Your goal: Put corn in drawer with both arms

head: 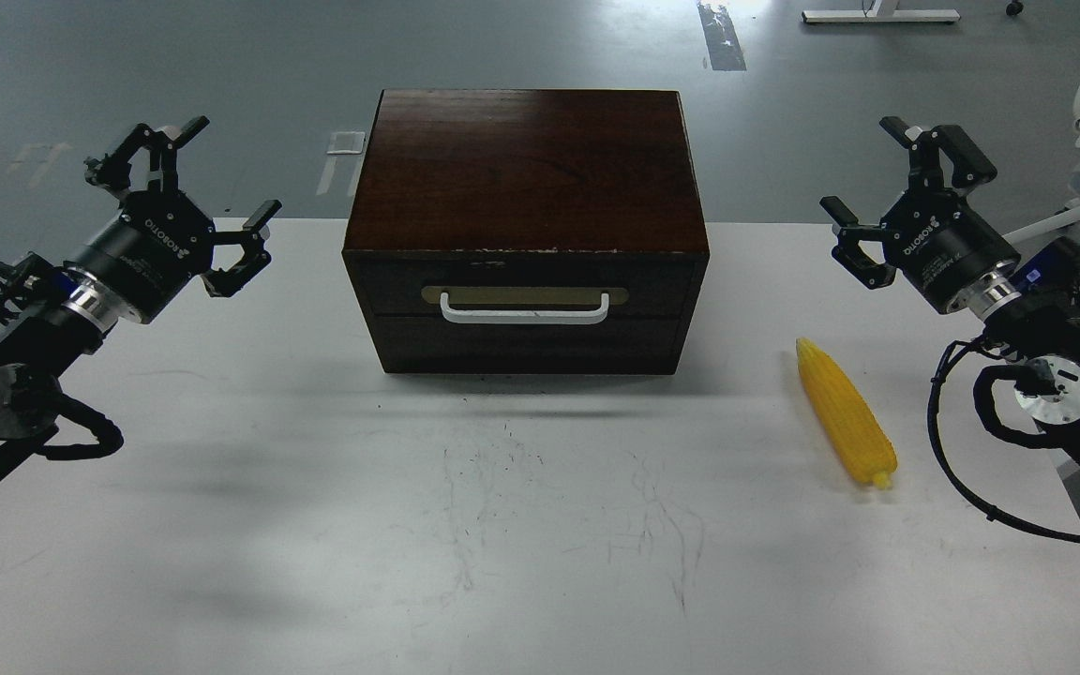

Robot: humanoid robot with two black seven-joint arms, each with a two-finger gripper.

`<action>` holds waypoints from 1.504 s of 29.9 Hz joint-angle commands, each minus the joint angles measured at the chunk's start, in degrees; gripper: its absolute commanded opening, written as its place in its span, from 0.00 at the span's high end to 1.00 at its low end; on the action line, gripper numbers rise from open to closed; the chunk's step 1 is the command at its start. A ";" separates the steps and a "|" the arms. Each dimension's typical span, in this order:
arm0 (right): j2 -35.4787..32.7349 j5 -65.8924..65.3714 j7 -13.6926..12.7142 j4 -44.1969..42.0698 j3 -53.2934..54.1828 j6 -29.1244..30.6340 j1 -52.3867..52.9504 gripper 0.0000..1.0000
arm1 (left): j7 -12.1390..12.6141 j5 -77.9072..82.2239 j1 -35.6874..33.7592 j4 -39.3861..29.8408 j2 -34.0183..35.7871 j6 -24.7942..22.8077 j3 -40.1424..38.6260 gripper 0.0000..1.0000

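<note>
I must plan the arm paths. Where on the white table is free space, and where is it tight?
Free: the wide patch of white table in front of the dark brown wooden box, and left of it. Tighter: right of the box, where the yellow plastic-looking corn cob lies near the open right gripper.

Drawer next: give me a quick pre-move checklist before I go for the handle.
1. Drawer shut, needs opening: ok.
2. White handle unobstructed: ok.
3. Left gripper open, fingers empty: ok.
4. Right gripper open, empty: ok.
5. Corn lying free on the table, nearer the right arm: ok.
6. Drawer interior free of clutter: cannot tell.
</note>
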 commanded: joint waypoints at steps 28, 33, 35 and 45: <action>-1.37 -0.08 0.00 0.04 1.49 -0.01 -0.44 0.00 | 0.65 3.70 -19.96 0.40 6.06 0.00 -0.08 0.01; -1.37 -0.08 0.00 -0.05 1.49 -0.01 -0.53 0.00 | -0.58 17.33 -22.08 -5.32 5.97 0.00 -1.31 0.01; -1.37 -0.08 0.00 -0.05 1.49 -0.01 -0.53 0.00 | -2.24 27.30 -23.91 -10.22 5.97 0.00 -1.93 0.01; -1.28 -0.08 0.00 -0.32 1.49 -0.01 -0.44 0.00 | -3.39 70.83 -30.07 -24.12 -0.26 0.00 -2.55 0.01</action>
